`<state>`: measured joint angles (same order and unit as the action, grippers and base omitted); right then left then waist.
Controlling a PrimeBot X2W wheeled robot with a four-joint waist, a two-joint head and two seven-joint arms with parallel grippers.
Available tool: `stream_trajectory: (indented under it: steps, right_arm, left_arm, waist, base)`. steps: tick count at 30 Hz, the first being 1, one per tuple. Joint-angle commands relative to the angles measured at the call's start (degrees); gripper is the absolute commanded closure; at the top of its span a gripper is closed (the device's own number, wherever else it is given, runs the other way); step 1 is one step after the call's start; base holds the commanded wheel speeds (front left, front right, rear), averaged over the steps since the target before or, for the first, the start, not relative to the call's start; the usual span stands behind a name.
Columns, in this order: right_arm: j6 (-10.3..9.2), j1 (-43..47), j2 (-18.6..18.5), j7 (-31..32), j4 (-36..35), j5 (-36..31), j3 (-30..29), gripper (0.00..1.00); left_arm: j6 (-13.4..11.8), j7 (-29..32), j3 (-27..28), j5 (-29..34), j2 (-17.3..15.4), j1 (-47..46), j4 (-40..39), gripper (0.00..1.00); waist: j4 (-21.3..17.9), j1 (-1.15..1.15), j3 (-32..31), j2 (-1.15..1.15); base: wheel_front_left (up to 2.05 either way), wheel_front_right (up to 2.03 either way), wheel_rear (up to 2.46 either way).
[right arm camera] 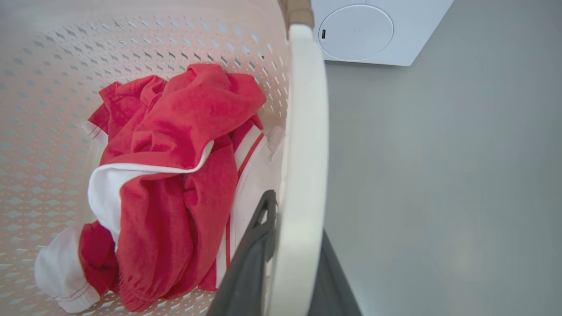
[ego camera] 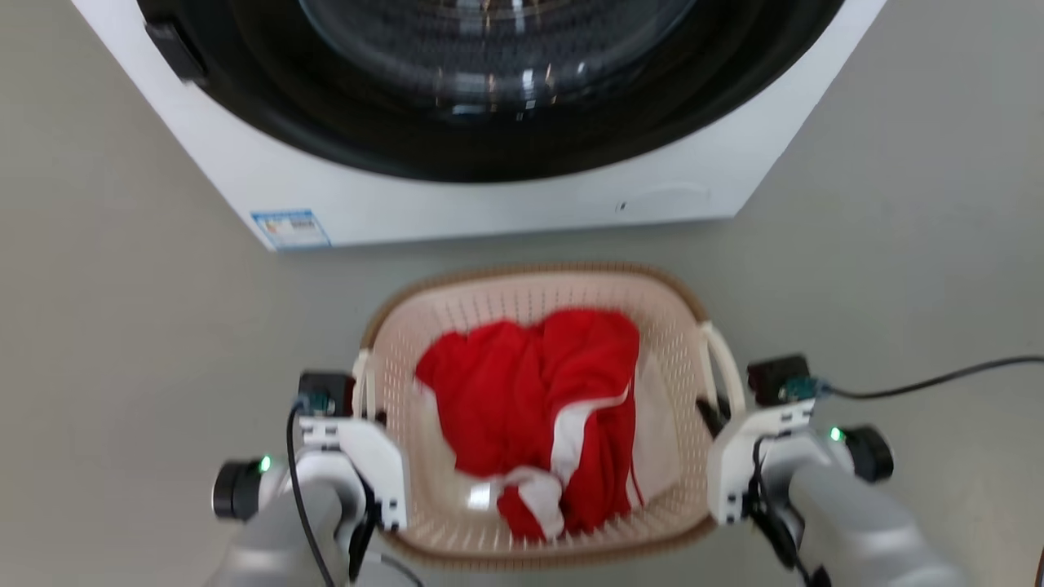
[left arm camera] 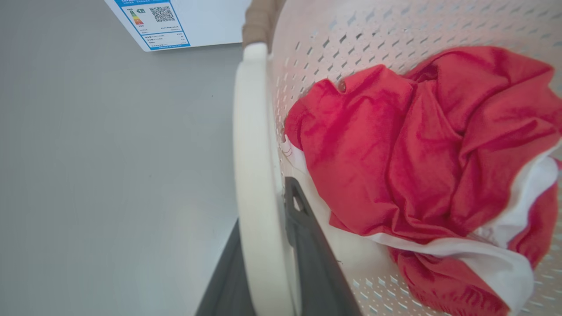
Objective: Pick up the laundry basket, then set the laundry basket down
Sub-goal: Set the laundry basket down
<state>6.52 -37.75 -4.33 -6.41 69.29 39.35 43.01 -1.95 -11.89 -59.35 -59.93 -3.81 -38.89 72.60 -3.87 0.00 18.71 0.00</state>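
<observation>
L gripper (left arm camera: 263, 210) is clamped on the left loop handle (left arm camera: 254, 153), one finger each side; R gripper (right arm camera: 298, 219) likewise on the right loop handle (right arm camera: 305, 131). Your laundry basket (ego camera: 489, 306) sits between both arms, red/white cloth (ego camera: 530, 391) inside, just before the washer (ego camera: 457, 204). Can't tell if it's off the floor (ego camera: 122, 326).

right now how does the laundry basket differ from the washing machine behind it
The laundry basket is cream, perforated, brown-rimmed and open-topped, with red-and-white clothes inside; the washing machine is solid white with a dark round door. The laundry basket has the left tool and right tool clamped on its side handles; the washing machine is untouched. Both are pale-bodied.
</observation>
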Motion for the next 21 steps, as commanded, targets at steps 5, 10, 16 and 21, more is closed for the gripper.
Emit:
stream_trajectory:
  steps: [5, 10, 16, 21]
  right_arm:
    - [0.97, -5.8, 1.5, -4.1, 1.6, -2.2, -0.3, 1.0]
    - [0.97, -10.1, 1.5, -6.1, 3.2, -3.6, -1.9, 1.0]
    - [0.97, -13.0, 1.5, -7.2, 4.2, -5.4, -3.8, 1.0]
    - [0.97, -15.6, 1.5, -7.9, 4.6, -7.4, -6.1, 1.0]
  left_arm:
    - [0.6, -2.1, 1.4, 1.4, -0.6, -7.0, -0.5, 1.0]
    - [0.6, -2.9, 1.6, 2.8, -1.2, -11.2, -0.9, 1.0]
    - [0.6, -3.1, 2.1, 3.9, -1.3, -14.3, -1.5, 1.0]
    - [0.2, -3.1, 3.6, 5.2, -1.7, -17.2, -3.1, 1.0]
  waist:
    - [1.8, 0.0, 8.2, 0.0]
    - [2.5, 0.0, 13.5, 0.0]
    - [3.4, 0.0, 17.7, 0.0]
    - [3.8, 0.0, 21.4, 0.0]
  base:
    - [0.0, 0.0, 0.0]
    - [0.0, 0.0, 0.0]
    - [0.0, 0.0, 0.0]
    - [0.0, 0.0, 0.0]
